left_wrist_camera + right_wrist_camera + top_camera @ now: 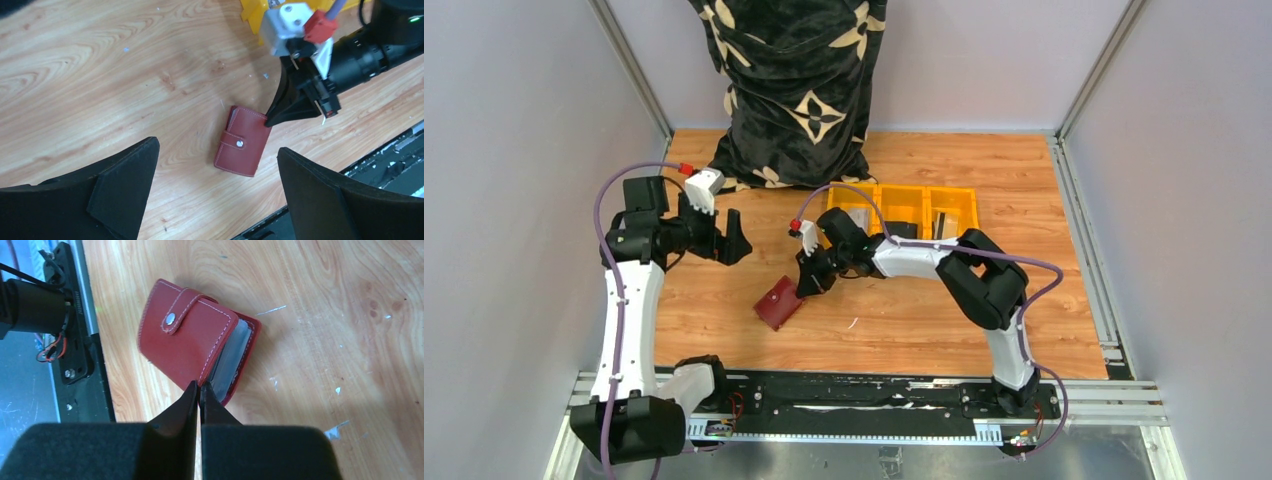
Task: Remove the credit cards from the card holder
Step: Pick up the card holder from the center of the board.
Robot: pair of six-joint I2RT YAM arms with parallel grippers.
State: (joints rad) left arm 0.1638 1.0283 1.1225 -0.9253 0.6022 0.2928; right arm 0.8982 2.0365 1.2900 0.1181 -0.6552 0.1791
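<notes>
The maroon card holder lies on the wooden table, its strap tab snapped over the cover. Its side gapes a little, showing grey inner sleeves. No credit card shows as a separate thing. My right gripper is shut, its tips pinching the stitched edge of the holder's top cover; in the top view it sits at the holder's upper right corner. My left gripper is open and empty, held above the table to the upper left of the holder, well apart from it.
A yellow three-compartment bin stands behind the right gripper. A black patterned bag leans against the back wall. The black base rail runs along the near table edge. Grey walls close in both sides.
</notes>
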